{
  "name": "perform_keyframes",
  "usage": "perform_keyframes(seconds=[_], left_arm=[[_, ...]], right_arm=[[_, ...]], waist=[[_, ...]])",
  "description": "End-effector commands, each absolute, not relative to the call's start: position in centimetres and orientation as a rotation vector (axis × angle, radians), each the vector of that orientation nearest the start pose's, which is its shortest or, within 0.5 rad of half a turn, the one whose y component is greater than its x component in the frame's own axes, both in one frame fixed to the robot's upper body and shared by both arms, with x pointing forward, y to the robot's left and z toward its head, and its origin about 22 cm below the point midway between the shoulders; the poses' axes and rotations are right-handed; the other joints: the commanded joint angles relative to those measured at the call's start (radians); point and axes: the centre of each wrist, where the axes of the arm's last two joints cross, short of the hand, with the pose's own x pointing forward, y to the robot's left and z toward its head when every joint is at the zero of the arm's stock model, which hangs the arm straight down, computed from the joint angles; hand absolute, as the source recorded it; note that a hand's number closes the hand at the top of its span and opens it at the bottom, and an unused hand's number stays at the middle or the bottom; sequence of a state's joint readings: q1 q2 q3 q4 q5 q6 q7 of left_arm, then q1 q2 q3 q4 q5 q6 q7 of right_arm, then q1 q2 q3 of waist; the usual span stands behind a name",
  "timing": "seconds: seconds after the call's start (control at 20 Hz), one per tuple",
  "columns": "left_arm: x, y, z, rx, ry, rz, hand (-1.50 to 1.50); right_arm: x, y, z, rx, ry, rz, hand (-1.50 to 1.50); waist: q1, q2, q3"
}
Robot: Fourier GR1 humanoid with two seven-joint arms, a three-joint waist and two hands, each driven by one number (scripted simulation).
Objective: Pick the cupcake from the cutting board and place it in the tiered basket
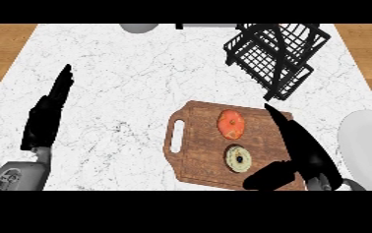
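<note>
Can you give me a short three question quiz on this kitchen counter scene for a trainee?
1. True or false: the black wire tiered basket stands on the brown wooden cutting board.
2. Which item lies nearer the board's handle slot: A, the orange round item, or B, the pale ring-shaped item?
3. Which hand is over the board?

Key: 1. False, it stands on the white marble counter beyond the board. 2. A. 3. The right hand; the left hand rests open at the counter's left.
</note>
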State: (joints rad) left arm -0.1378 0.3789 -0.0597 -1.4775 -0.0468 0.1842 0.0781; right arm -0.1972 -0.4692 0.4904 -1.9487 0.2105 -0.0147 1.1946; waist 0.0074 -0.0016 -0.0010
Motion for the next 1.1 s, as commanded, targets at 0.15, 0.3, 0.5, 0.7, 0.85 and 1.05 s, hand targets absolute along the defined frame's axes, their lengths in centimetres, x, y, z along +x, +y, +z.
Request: perform_keyframes(seconds=[0.15, 0.3, 0.5, 0.7, 0.85, 1.05], left_arm=[[27.2, 28.8, 2.6, 0.423, -1.53, -0.244, 0.0], [26.9, 30.4, 4.0, 0.428, -1.533, -0.238, 0.0], [27.4, 29.6, 3.9, 0.42, -1.541, -0.242, 0.0], [27.5, 29.7, 4.1, 0.449, -1.534, -0.222, 0.0], [27.8, 28.2, 2.6, 0.445, -1.526, -0.219, 0.0], [27.0, 31.1, 3.0, 0.449, -1.535, -0.236, 0.0]], right_arm=[[22.7, -15.7, 11.7, -0.593, -0.697, 0.706, -1.5], [22.2, -15.5, 10.4, -0.641, -0.684, 0.722, -1.5], [22.3, -13.9, 11.3, -0.67, -0.706, 0.732, -1.5], [21.0, -14.1, 10.1, -0.676, -0.698, 0.755, -1.5], [21.4, -14.0, 9.8, -0.671, -0.702, 0.739, -1.5], [20.6, -12.5, 8.6, -0.673, -0.663, 0.749, -1.5]], waist=[[-0.003, 0.0, 0.0], [-0.001, -0.001, 0.0], [-0.002, 0.0, 0.0], [-0.009, -0.001, 0.0], [-0.013, 0.001, 0.0], [-0.006, -0.001, 0.0]])
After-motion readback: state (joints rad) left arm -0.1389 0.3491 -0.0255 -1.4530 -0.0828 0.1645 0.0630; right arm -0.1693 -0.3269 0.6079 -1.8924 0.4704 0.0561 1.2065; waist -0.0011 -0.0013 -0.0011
